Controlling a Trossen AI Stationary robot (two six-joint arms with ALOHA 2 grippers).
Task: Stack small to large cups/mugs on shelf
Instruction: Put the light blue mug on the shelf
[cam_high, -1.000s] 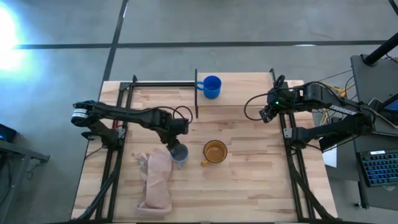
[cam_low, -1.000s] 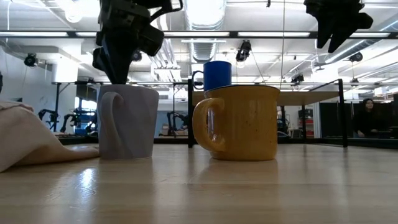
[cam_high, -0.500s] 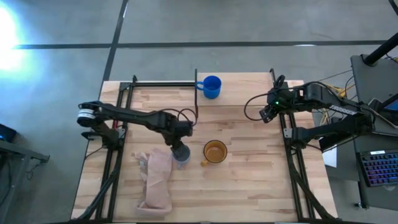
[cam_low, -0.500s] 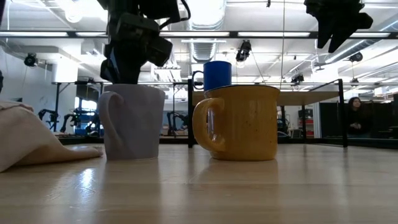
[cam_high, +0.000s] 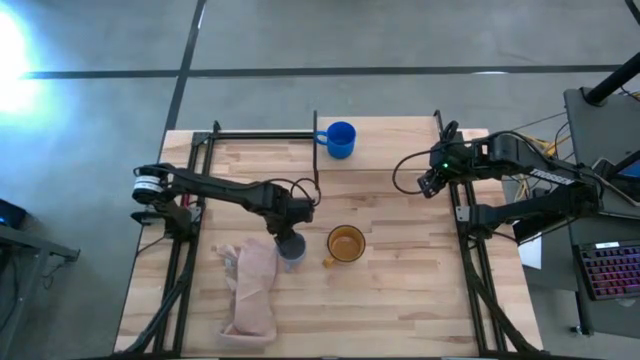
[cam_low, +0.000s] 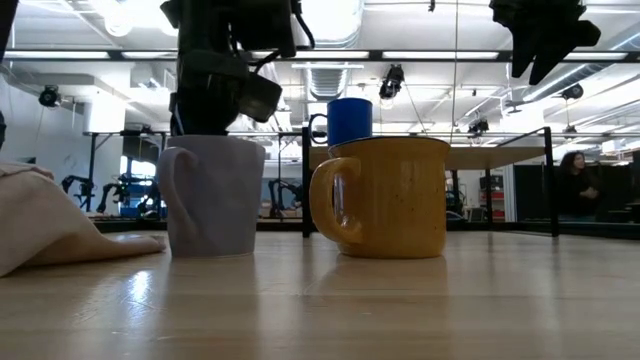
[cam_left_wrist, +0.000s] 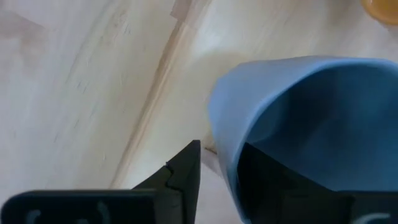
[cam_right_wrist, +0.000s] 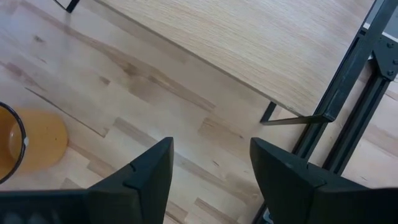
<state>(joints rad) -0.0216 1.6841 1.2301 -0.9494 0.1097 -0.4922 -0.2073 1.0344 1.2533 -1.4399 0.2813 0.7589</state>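
The grey-blue mug (cam_high: 291, 251) stands upright on the tabletop, with the yellow-orange mug (cam_high: 346, 243) just to its right. The small bright blue mug (cam_high: 341, 139) stands on the shelf (cam_high: 390, 145) at its left end. My left gripper (cam_left_wrist: 217, 162) is nearly closed and points down over the grey-blue mug's rim (cam_left_wrist: 224, 124). One finger (cam_left_wrist: 273, 186) is inside the mug and the other (cam_left_wrist: 183, 171) is outside its wall. My right gripper (cam_high: 428, 183) is open and empty, high above the table, just in front of the shelf's right end. My left gripper stands astride the grey-blue mug's wall (cam_left_wrist: 219, 146) from above. A strip of table shows between the outer finger and the wall. Whether the inner finger touches the inner wall, I cannot tell. The mug stands with its base on the table.
A pinkish-beige cloth (cam_high: 252, 290) lies crumpled left of the grey-blue mug, toward the near edge. The shelf's thin black posts (cam_high: 316, 150) rise behind the mugs. Black frame rails run along both table sides. Bare wood lies to the right of the yellow mug.
My left gripper has gone a little toward the table's right edge and come down over the grey-blue mug's rim. The mug has slid slightly toward the yellow-orange mug and stays upright. A person beyond the table has moved.
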